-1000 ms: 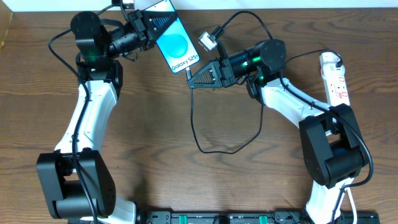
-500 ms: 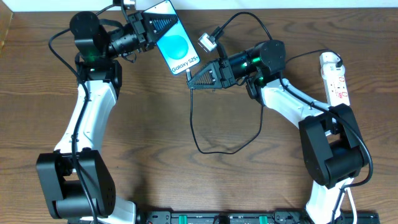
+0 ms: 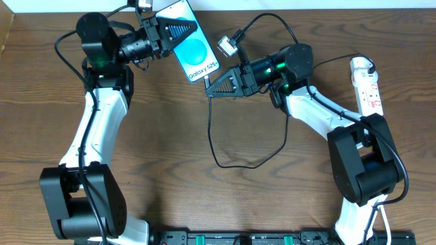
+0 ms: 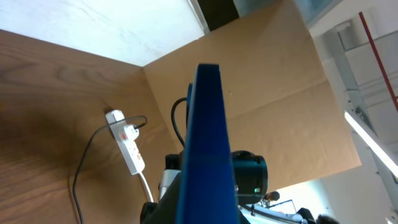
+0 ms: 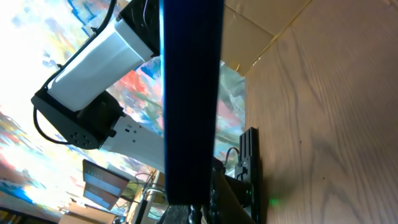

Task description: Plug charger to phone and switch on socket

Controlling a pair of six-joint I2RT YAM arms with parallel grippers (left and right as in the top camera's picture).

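The phone is held up off the table at the back, blue screen facing up. My left gripper is shut on its upper part. In the left wrist view the phone shows edge-on as a blue slab. My right gripper is shut on the charger's plug tip, right at the phone's lower end; I cannot tell whether the tip is inserted. The charger cable hangs down and loops over the table. In the right wrist view the phone is a dark slab just beyond my fingers. The socket lies at the far right and also shows in the left wrist view.
A white plug sits in the socket's far end. A white cord runs from the socket toward the front right. A black rail lines the table's front edge. A cardboard wall stands beyond the table.
My left gripper has shifted slightly along the phone. The right gripper and the cable loop have not visibly moved.
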